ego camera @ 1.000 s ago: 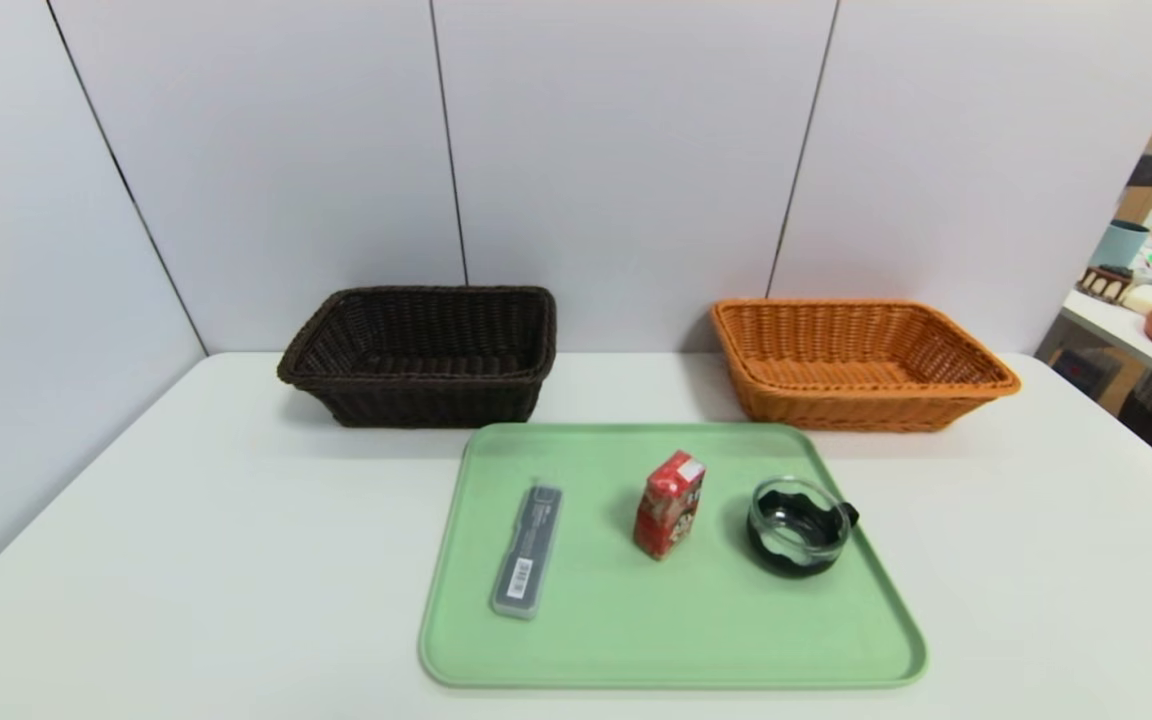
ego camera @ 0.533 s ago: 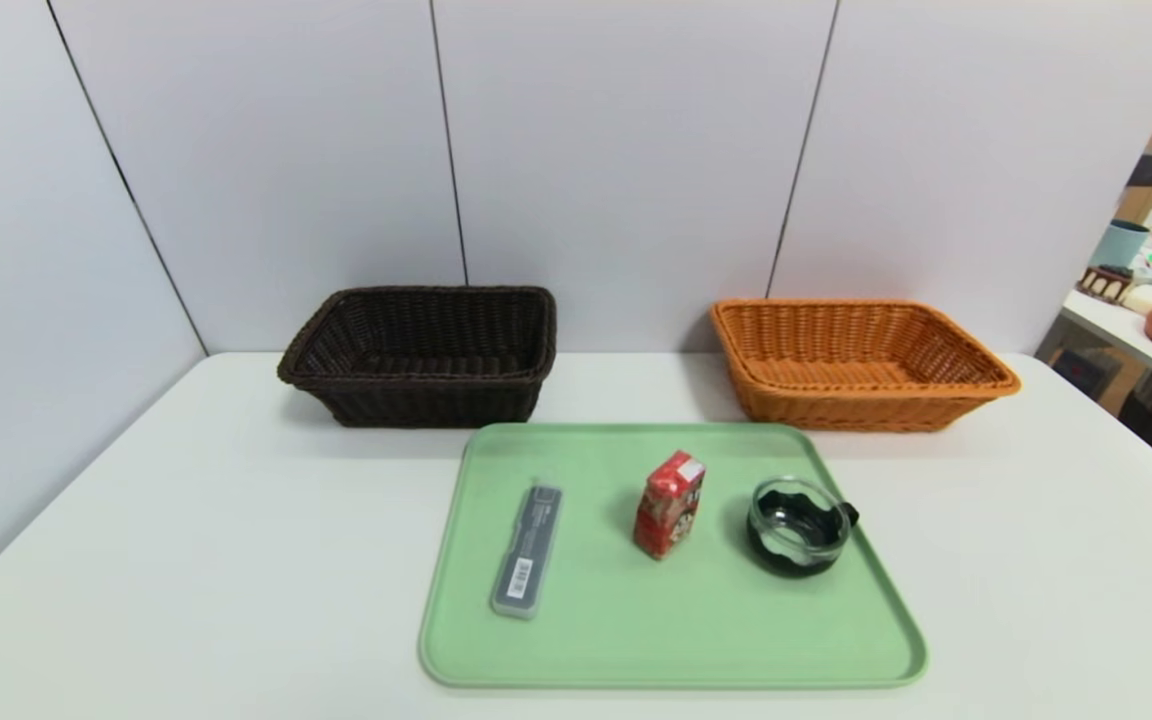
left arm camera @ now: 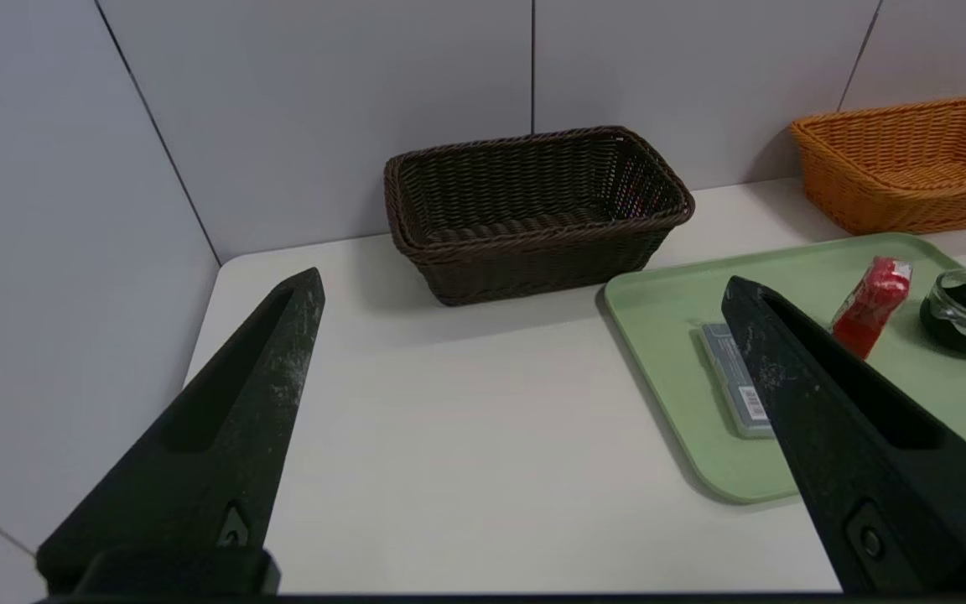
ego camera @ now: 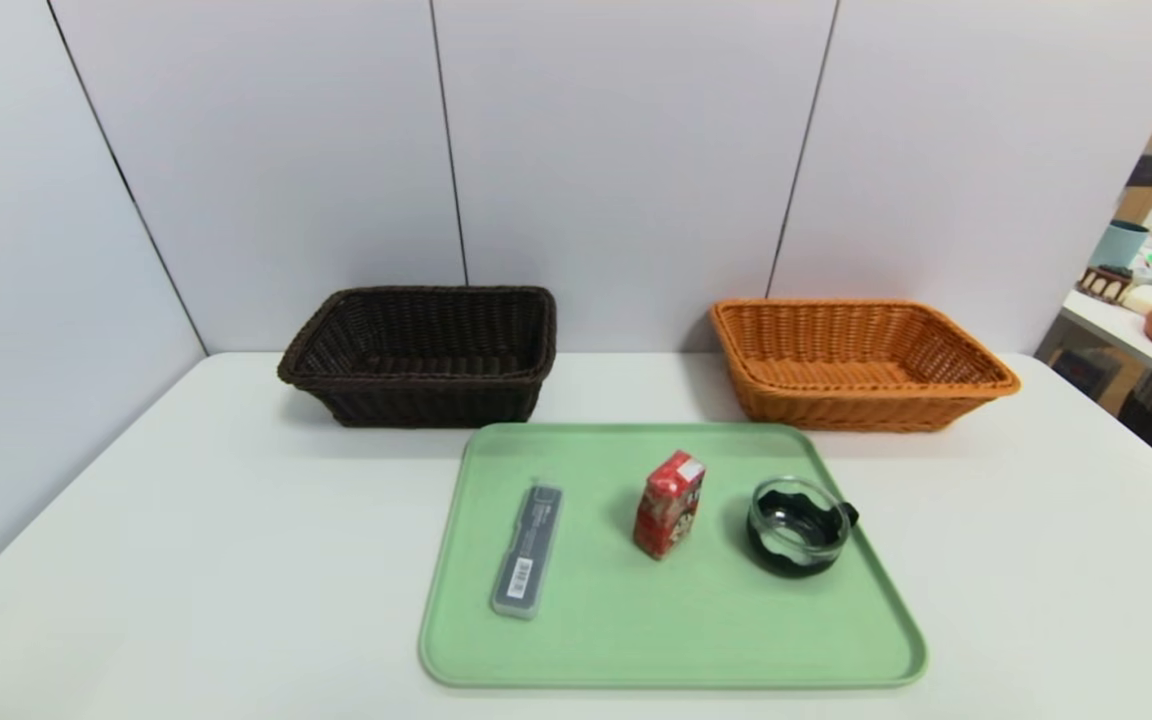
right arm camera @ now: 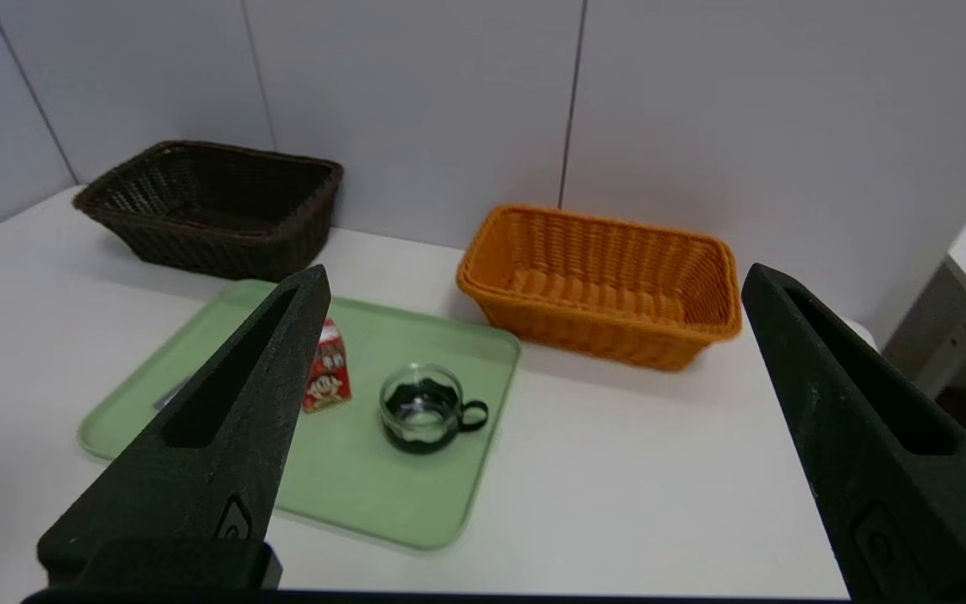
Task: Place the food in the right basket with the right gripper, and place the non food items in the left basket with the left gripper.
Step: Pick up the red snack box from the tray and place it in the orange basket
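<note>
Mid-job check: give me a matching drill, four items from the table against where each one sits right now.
Items:
1. red carton
2. glass cup
3. grey case
4. orange basket

Places:
A. left part of the green tray
B. behind the tray, right
C. middle of the tray
D. right part of the tray

Pairs: 1-C, 2-D, 3-A, 4-B

Left gripper (left arm camera: 521,285): two matte black fingers (left arm camera: 223,453), long wedges narrowing to blunt tips, surfaces scuffed with pale specks. Each bears a recessed elongated slot along its side and a small round screw near the base. Right gripper (right arm camera: 533,281): identical black tapered fingers (right arm camera: 869,445), same slots, same screws, mounted on a black crossbar.
</note>
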Available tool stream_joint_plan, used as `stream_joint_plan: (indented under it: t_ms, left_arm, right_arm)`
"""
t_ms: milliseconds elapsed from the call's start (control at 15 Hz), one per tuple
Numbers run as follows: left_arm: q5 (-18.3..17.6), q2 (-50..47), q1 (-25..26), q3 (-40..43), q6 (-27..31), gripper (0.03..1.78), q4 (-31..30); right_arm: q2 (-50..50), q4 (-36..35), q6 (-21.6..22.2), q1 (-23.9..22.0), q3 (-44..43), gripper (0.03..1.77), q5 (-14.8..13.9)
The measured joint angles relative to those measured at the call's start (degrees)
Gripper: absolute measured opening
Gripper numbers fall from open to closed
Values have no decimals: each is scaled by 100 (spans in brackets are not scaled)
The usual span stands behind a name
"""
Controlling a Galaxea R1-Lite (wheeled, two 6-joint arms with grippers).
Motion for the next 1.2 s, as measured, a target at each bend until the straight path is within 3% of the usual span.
stream_joint_plan:
  t_ms: [133,267,533,667,933,1067,1200]
  left_arm:
    - [-30,645,-15,-424,38,169,22]
    - [-39,1133,-65,-583,46,169,23]
    - [-13,1802,-467,-703,27,169,9]
    - [-2,2042,-642,-714,22,169,23]
    - [13,2334,-797,-720,27,169,33]
    - [13,2411,-813,-720,29,169,34]
    - [17,2439,-814,-714,27,169,44]
  right_arm:
    - [816,4,-26,55,-761,170,343]
    - [1487,6,-13,341,-1309,170,491]
    - [2503,15,173,1786,-1862,170,404]
    - [2966,17,206,2458,-1790,170,-16]
    - [4142,102,445,3166,-2048,170,-1226]
    - [4876,345,974,3500,-2649,170,-1812]
    - [5620,920,1785,3795,-3510,170,-2196]
